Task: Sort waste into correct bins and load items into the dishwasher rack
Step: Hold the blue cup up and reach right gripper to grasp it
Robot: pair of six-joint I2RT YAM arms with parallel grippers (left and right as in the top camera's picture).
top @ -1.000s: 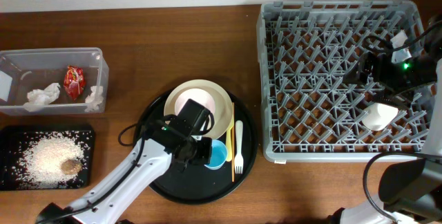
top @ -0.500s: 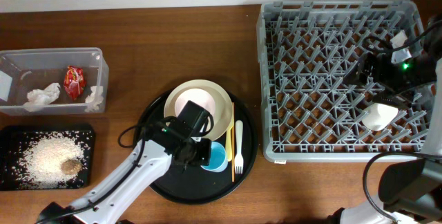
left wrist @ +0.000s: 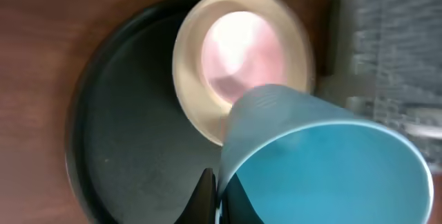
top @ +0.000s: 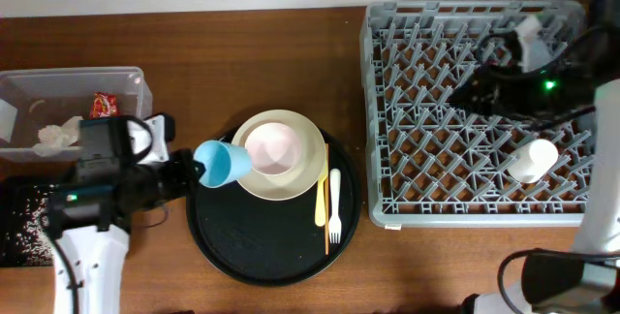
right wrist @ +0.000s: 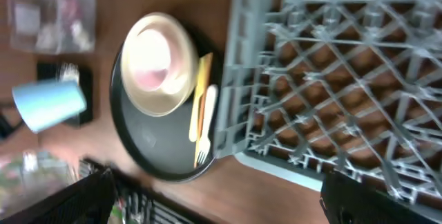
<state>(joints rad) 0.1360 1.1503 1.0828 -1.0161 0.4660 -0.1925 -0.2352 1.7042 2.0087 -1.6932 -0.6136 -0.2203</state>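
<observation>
Left gripper (top: 201,167) clasps the light blue cup (top: 225,163), tipped sideways beside the plate (top: 308,173) holding the pink bowl (top: 271,147). Right gripper (top: 470,94) hangs spread and empty above the rack (top: 407,198).

The left arm (top: 89,256) rises from the front-left corner of the desk, its wrist turned toward the centre. The left gripper (top: 194,170) is clamped on a light blue cup (top: 223,163), which it holds on its side. The right arm (top: 557,96) reaches in from the right edge, near the back. The right gripper (top: 472,94) is empty, with its fingers (right wrist: 373,198) spread wide.
</observation>
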